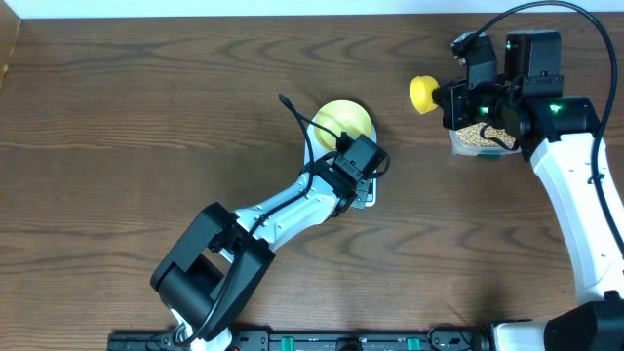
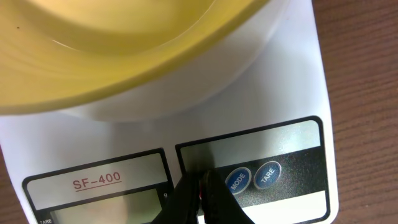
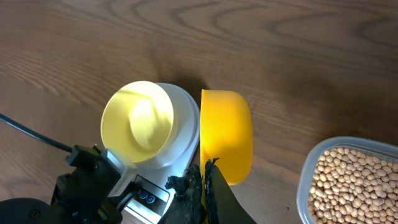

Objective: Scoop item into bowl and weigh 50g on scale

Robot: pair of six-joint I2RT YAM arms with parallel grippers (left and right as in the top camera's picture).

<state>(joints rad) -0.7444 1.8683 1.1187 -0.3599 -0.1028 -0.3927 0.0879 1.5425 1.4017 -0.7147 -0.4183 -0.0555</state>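
Observation:
The pale yellow bowl (image 1: 343, 121) stands on the white scale (image 2: 292, 93) and looks empty in the right wrist view (image 3: 137, 121). My left gripper (image 2: 202, 185) is shut, its tips down on the scale's front panel just left of the blue MODE button (image 2: 238, 179). My right gripper (image 3: 205, 180) is shut on the bright yellow scoop (image 3: 227, 134), holding it above the table right of the scale (image 3: 186, 121). No beans show in the scoop (image 1: 424, 95). The beans (image 3: 348, 183) fill a clear tub (image 1: 478, 138) under my right wrist.
The left arm (image 1: 283, 210) reaches across the middle of the table from the front edge. The right arm (image 1: 575, 185) runs along the right side. The left arm's black cable (image 1: 297, 117) arches through the air beside the bowl. Bare wooden tabletop surrounds the scale.

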